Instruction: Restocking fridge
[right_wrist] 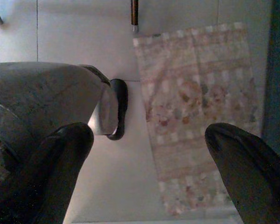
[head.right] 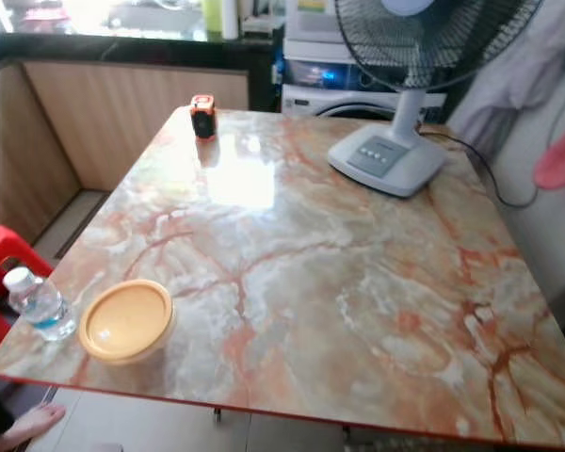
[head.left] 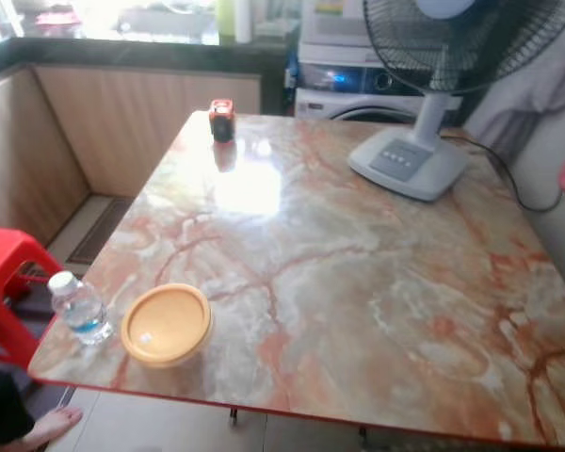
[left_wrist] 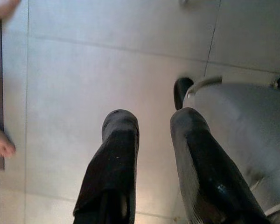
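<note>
Table (head.left: 358, 282) near-left corner: bottle (head.left: 79, 308), a little water in it, just beside lidded yellow tub (head.left: 167, 325). Far side: fan (head.left: 410, 160), small red-black object (head.left: 222, 120). Left gripper (left_wrist: 151, 128) narrowly parted, right gripper (right_wrist: 149, 144) wide apart; both empty, over floor.

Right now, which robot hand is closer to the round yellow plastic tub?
Probably left. The round yellow plastic tub sits at the table's near-left corner; the left gripper and right gripper both hang low over the floor.
</note>
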Available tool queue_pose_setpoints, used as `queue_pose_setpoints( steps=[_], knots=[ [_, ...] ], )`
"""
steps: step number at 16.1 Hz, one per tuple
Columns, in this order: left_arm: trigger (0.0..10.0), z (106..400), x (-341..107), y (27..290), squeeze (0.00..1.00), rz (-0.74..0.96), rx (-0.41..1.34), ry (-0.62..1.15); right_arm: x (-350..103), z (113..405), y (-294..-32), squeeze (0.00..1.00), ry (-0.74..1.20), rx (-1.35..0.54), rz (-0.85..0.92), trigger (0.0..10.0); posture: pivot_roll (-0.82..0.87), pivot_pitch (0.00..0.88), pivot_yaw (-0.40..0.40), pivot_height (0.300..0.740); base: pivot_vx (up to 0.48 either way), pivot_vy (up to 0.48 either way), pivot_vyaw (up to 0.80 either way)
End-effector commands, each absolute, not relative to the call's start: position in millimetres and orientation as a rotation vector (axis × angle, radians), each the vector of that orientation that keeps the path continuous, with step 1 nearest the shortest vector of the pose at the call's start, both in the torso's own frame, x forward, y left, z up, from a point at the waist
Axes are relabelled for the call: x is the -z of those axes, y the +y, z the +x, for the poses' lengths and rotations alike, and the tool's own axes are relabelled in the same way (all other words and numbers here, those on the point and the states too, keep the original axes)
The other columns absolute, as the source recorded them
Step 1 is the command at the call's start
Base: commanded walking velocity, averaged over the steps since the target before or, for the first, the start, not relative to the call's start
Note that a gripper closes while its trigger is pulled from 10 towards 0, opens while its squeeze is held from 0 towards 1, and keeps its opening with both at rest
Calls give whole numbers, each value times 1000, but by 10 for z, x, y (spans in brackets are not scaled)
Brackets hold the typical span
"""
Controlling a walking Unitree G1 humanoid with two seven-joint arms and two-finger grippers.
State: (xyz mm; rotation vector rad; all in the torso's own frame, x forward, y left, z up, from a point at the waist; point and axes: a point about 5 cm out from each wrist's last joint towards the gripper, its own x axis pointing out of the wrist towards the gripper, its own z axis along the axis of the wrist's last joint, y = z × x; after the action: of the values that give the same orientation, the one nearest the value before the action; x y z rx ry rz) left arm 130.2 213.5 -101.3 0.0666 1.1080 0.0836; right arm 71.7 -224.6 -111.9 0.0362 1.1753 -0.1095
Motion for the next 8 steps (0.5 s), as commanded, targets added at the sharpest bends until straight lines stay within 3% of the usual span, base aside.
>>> queue_pose_setpoints(
  steps=[1,8],
  knots=[
    [10000,1284,1024,2112,0,73,-67,1121,1124,712,-2223,0,1175,105,49,10000,-56,0,-13,740,0,281,0],
    [10000,1308,1016,2118,0,64,-77,1119,1119,742,-2220,0,1169,104,50,10000,-55,0,-16,740,0,290,0]
  ],
)
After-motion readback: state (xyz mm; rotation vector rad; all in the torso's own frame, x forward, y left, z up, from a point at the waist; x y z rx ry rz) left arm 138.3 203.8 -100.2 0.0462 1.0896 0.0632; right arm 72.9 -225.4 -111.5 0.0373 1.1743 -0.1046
